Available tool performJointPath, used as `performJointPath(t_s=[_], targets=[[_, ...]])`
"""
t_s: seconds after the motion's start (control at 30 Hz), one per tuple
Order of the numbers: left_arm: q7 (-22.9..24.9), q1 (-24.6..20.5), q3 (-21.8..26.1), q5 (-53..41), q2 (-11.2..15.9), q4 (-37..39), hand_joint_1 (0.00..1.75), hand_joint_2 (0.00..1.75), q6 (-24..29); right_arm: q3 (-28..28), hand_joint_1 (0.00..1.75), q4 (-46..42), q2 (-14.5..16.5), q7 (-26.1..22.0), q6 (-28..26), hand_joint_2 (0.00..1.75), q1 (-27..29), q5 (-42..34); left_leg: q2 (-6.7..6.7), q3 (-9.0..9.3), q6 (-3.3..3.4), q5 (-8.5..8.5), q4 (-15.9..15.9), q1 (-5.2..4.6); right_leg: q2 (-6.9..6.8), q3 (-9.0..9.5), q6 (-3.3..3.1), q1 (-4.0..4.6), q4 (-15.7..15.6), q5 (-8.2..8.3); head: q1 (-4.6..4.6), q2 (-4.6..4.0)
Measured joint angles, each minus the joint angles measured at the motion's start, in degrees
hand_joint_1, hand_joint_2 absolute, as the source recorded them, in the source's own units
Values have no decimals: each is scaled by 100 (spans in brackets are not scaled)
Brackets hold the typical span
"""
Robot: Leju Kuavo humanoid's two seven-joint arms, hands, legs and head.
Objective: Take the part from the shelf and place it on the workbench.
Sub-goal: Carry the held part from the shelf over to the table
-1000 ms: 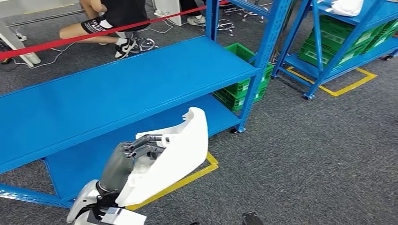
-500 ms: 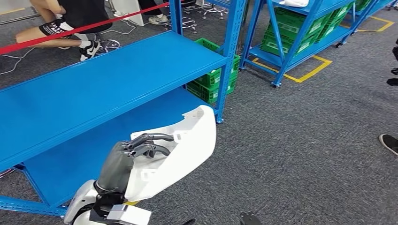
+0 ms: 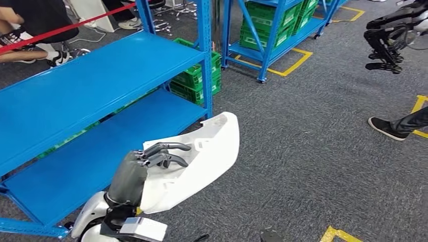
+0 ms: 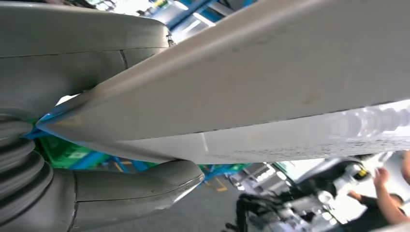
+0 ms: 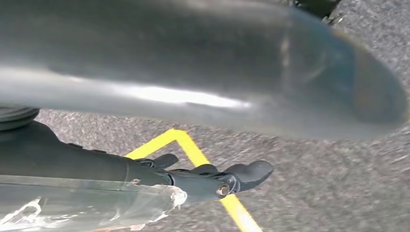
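Note:
The white curved plastic part (image 3: 204, 154) is held by my left hand (image 3: 146, 162) low in front of me, above the grey carpet. Dark fingers (image 3: 166, 149) hook over its inner edge. In the left wrist view the part (image 4: 270, 72) spans the picture, clamped between the grey thumb (image 4: 121, 193) and the hand. The blue shelf (image 3: 91, 83) stands to my left with bare boards. My right hand (image 5: 169, 77) hangs over the floor, its dark fingers (image 5: 212, 176) stretched out and holding nothing.
Green crates (image 3: 194, 75) sit beside the blue shelf post. A second blue rack (image 3: 272, 30) with green crates stands behind, ringed by yellow floor tape (image 3: 290, 64). A person's shoe (image 3: 386, 128) and a dark robot hand (image 3: 388, 38) are at the right. A person sits behind a red ribbon (image 3: 50, 33).
The whole view has swung to the right, so the shelf slid left and the shoe and other robot came in. My left hand still holds the white part the same way.

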Motion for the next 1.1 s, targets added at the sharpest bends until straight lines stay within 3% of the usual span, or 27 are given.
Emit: performJointPath(t_s=[0.03,0.1,0.13,0.17,0.2,0.23,0.3,0.33,0.4,0.43,0.5,0.57,0.63,0.7,0.73,0.77,0.83,0.9,0.93,1.0,1.07,1.1], targets=[[0,2,2,-5,3,1,175,175,-1,3,0,-4,1,4,1,0,2,-4,-127,-38,-40,-151,86,15,57,-61,-51,-8,-16,79,-4,1],[0,6,8,-10,9,1,175,175,-2,11,0,-16,3,8,5,0,1,-6,-463,-156,-104,-726,561,36,181,-227,-119,-28,-25,257,-25,0],[0,8,12,-11,11,1,175,175,-2,14,0,-22,3,8,9,0,-1,-7,-553,-225,-117,-1009,910,36,247,-325,-132,-30,-19,342,-33,0],[0,8,14,-12,12,1,175,175,-2,16,0,-25,3,8,13,0,1,-7,-585,-272,-122,-1165,1246,35,313,-439,-135,-30,-7,427,-39,0],[-2,9,15,-13,13,1,175,175,-3,16,0,-25,3,8,16,0,3,-7,-594,-272,-122,-1168,1478,34,377,-556,-133,-30,9,510,-39,0],[-4,8,15,-15,13,1,175,175,-3,18,0,-26,4,8,17,0,6,-8,-597,-206,-118,-1035,1554,36,436,-675,-126,-32,29,588,-39,0],[-14,6,9,-27,13,1,175,175,-10,22,0,-26,4,8,17,0,7,-12,-687,170,-111,-690,1201,55,563,-908,-91,-46,87,726,-39,-1],[-21,5,3,-45,13,1,175,175,-15,27,0,-30,4,8,16,0,2,-14,-803,462,-106,-673,805,71,624,-1013,-64,-45,124,779,-42,-1],[-52,1,-13,-99,16,1,175,175,-27,44,0,-38,4,8,14,0,-2,-18,-996,913,-76,-860,114,89,733,-1156,-15,-42,189,888,-39,0],[-71,0,-25,-134,18,2,175,175,-31,53,0,-42,3,9,12,0,1,-19,-1012,1006,-52,-946,-58,78,781,-1197,10,-44,201,947,-38,1],[-96,-3,-59,-197,22,6,175,175,-39,63,0,-43,-1,11,20,0,11,-16,-894,973,16,-916,-74,70,832,-1252,63,-55,202,1032,-34,0],[-105,-9,-110,-237,24,10,175,175,-47,63,0,-43,-4,17,38,0,20,-9,-748,925,88,-834,-68,76,621,-1369,122,-51,424,851,7,-1],[-109,-11,-147,-258,26,13,175,175,-50,65,0,-43,-3,21,54,0,25,-2,-599,859,124,-764,-67,68,352,-1604,173,-64,1110,387,47,-1],[-109,-10,-157,-273,28,18,175,175,-50,66,0,-43,-2,20,65,0,25,13,-437,774,127,-713,-65,63,277,-1774,210,-101,1776,54,50,-1],[-109,-11,-161,-289,29,20,175,175,-50,66,0,-44,-2,20,70,0,25,25,-359,737,115,-697,-64,63,259,-1721,222,-121,1844,35,51,-1],[-109,-12,-170,-308,30,22,175,175,-50,66,0,-45,-2,20,77,0,24,38,-291,713,99,-692,-64,66,234,-1546,228,-138,1665,116,50,-1],[-110,-20,-200,-351,33,22,175,175,-49,66,0,-49,-2,15,86,0,18,69,-175,702,50,-703,-64,66,33,-987,237,-138,897,315,52,-1],[-111,-33,-234,-380,50,24,175,175,-46,68,0,-53,-1,4,92,0,14,98,-89,711,-26,-734,-63,48,-157,-631,170,-99,357,322,52,-1],[-111,-39,-251,-396,61,26,175,175,-46,69,0,-54,0,-2,97,0,19,107,-46,719,-66,-746,-70,43,-171,-613,118,-70,286,265,50,-1],[-110,-60,-286,-431,78,33,175,175,-48,69,0,-60,1,-6,106,0,35,124,35,774,-149,-778,-90,63,-53,-597,5,-54,249,243,50,1],[-108,-86,-311,-458,93,38,175,175,-45,68,0,-75,3,-17,108,0,47,135,-136,728,-205,-871,122,90,73,-483,-83,-60,193,219,31,-1],[-107,-90,-317,-467,103,41,175,175,-44,68,0,-83,4,-22,108,0,52,138,-295,575,-218,-964,421,100,134,-411,-124,-68,169,198,10,-1]])
